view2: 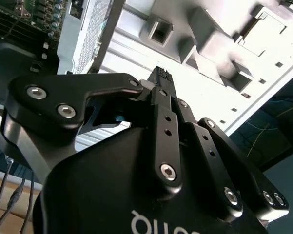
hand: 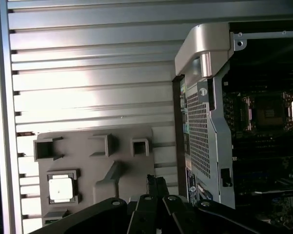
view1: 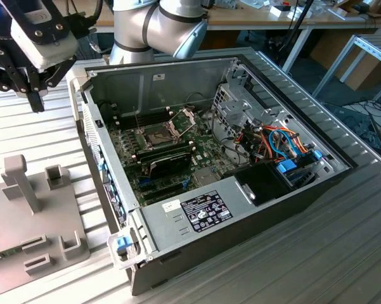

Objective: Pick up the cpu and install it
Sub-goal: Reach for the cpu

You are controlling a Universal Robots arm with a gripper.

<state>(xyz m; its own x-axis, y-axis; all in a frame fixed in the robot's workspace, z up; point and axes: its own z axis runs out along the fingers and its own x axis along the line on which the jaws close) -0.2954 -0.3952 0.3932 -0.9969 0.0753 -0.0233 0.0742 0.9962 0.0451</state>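
- The hand hangs high over the ribbed surface, just outside a corner of the open computer case. It is clenched, fingertips pressed together with nothing between them.
- In the first wrist view the cpu lies flat, silver top up, in a square pocket of the grey tray. It sits toward the tray edge away from the case, untouched, and the hand is apart from it.
- My read on handling: light, stiff and thin, with a smooth lid that could slip and a delicate underside. Best pinched by two opposite edges and kept level.
- The exterior view adds the hand's height and the socket, frame raised, deep in the case.
- The second wrist view brings the hand in close, tips meeting above the ribbed surface beside the tray's grey blocks.
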